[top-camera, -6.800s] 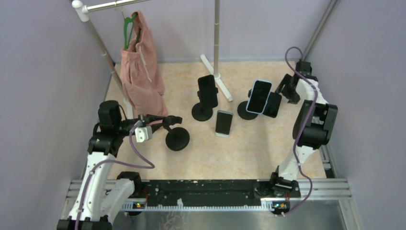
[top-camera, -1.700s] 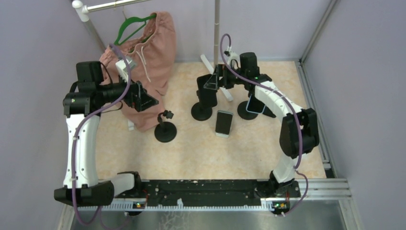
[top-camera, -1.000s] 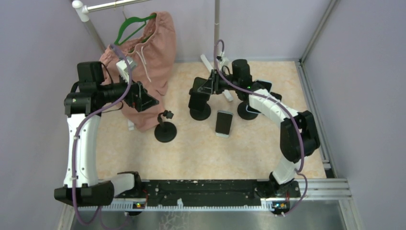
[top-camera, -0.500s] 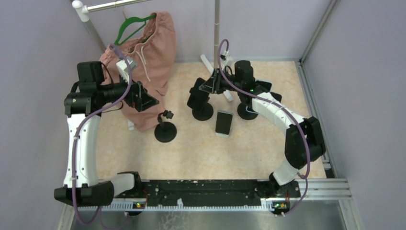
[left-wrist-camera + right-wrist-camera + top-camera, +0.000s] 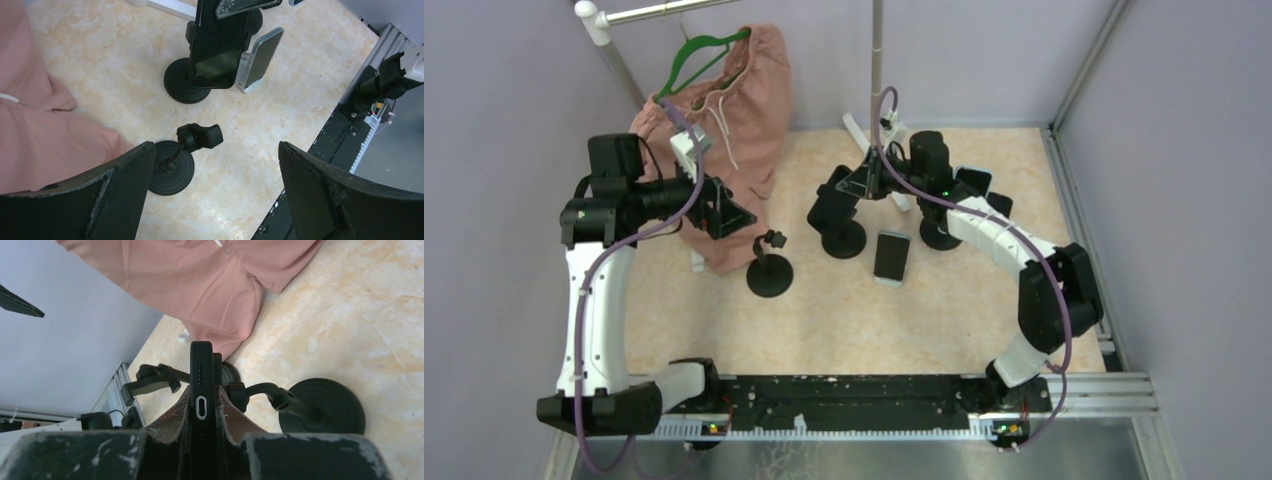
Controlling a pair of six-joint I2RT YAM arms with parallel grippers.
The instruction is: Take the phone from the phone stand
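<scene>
A black phone stands upright in the clamp of a black phone stand at the middle of the table. My right gripper reaches in from the right and is shut on the phone's upper end. In the right wrist view the phone's edge sits pinched between both fingers, with the stand's round base behind to the right. The left wrist view shows the phone still held in the clamp. My left gripper hangs open and empty above an empty stand.
A white-cased phone leans just right of the stand. A pale-cased phone sits on another stand behind my right arm. Pink shorts hang on a green hanger at the back left. A rack pole rises behind.
The right gripper has closed onto the black phone, and phone and stand have shifted slightly left. The left arm has barely moved.
</scene>
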